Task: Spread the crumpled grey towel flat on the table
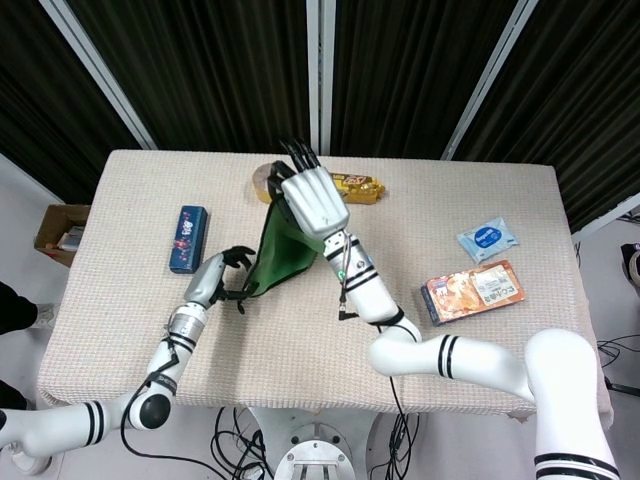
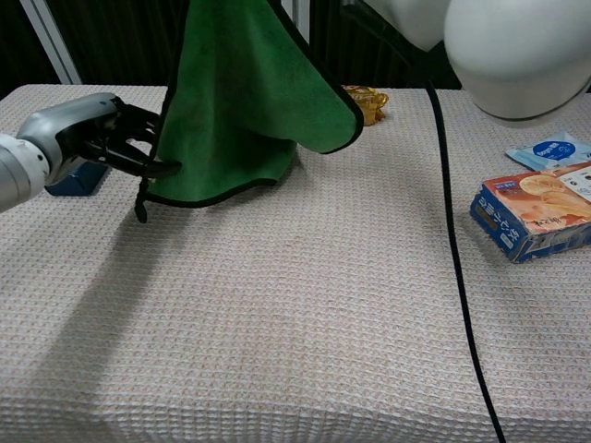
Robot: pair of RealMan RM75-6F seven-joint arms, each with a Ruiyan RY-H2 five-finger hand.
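The towel (image 2: 245, 101) hangs in the upper middle of the chest view. It looks green here, not grey, and it is lifted from the table (image 2: 305, 314) except for its lower edge, which seems to touch or nearly touch the cloth. The right hand (image 1: 314, 203) holds it from above, at the centre top of the head view; its fingers are closed on the upper part of the fabric. The left hand (image 2: 88, 138), at the left edge of the chest view, pinches the lower left corner with its fingertips.

The main risk — as I judge it — is that this small pinch slips when the hands pull apart, and then the corner falls back into a fold. If the right hand lets go too high, the towel could collapse into a heap again. The snack packet (image 2: 367, 100) behind the towel could also be swept by the free flap.
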